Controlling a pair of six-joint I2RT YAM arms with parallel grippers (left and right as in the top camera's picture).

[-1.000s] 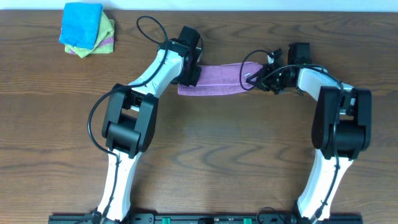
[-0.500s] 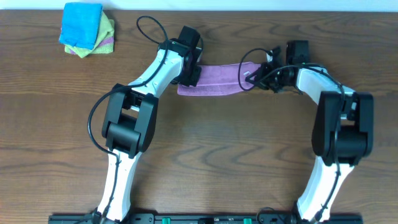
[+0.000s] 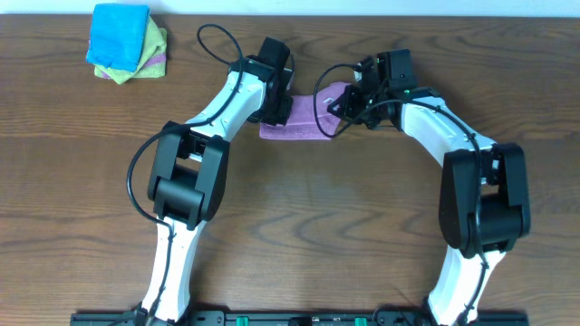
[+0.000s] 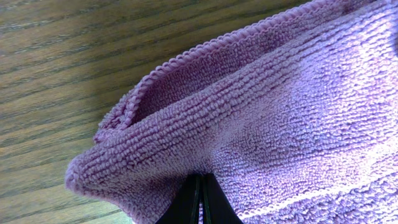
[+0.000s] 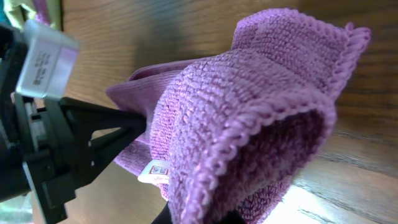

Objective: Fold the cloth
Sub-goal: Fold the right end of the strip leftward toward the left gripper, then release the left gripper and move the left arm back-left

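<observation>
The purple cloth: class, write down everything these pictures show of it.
The cloth is lilac looped terry with a corded hem and a small white tag. It lies partly folded on the wooden table; the left pincer pinches one end, the right pincer holds the other end raised and curled over.

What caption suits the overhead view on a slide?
Left gripper and right gripper pinch opposite ends of a small purple terry cloth over a brown wooden table, right end curled.
</observation>
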